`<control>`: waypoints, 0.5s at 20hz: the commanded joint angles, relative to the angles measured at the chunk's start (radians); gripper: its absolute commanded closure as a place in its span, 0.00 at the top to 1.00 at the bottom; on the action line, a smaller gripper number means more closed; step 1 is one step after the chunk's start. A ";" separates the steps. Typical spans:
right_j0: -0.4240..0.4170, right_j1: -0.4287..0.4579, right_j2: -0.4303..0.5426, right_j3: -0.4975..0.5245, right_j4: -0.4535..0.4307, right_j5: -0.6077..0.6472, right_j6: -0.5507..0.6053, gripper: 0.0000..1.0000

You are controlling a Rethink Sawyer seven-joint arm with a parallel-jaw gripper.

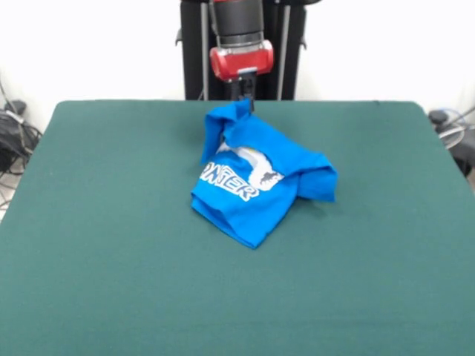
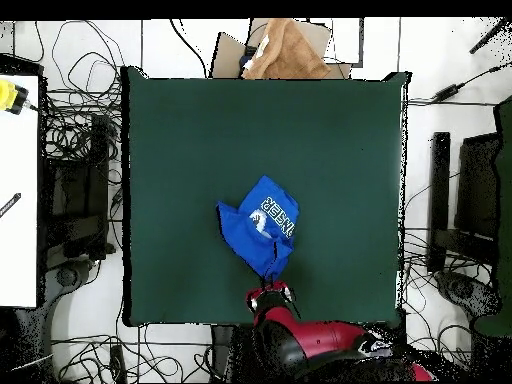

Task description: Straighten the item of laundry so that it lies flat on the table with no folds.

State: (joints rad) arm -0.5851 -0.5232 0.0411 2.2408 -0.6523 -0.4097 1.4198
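The item of laundry (image 1: 256,178), a bright blue T-shirt, lies crumpled near the middle of the dark green table (image 1: 111,245). White lettering shows on its upper side, and one sleeve is folded out to the right. The shirt's far corner is pulled up into a peak. My gripper (image 1: 243,95), red with dark fingers, is shut on that peak just above the table's far edge. In the overhead view the item of laundry (image 2: 258,232) narrows toward the gripper (image 2: 272,291) near the table's (image 2: 180,150) bottom edge.
Green cloth lies bare on every side of the shirt. Off the table, a brown cardboard piece (image 2: 285,50) sits past the top edge in the overhead view. Tangled cables (image 2: 75,140) lie to the left, and a white bench (image 2: 18,200) stands at far left.
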 commanded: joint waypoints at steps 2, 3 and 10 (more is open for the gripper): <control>0.014 0.015 -0.008 -0.011 -0.019 -0.004 0.164 0.00; 0.022 0.030 -0.018 -0.018 -0.016 -0.028 0.164 0.00; -0.030 0.115 0.047 -0.075 -0.049 -0.080 0.178 1.00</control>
State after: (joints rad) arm -0.5839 -0.4942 0.0415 2.2522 -0.6527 -0.4122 1.4198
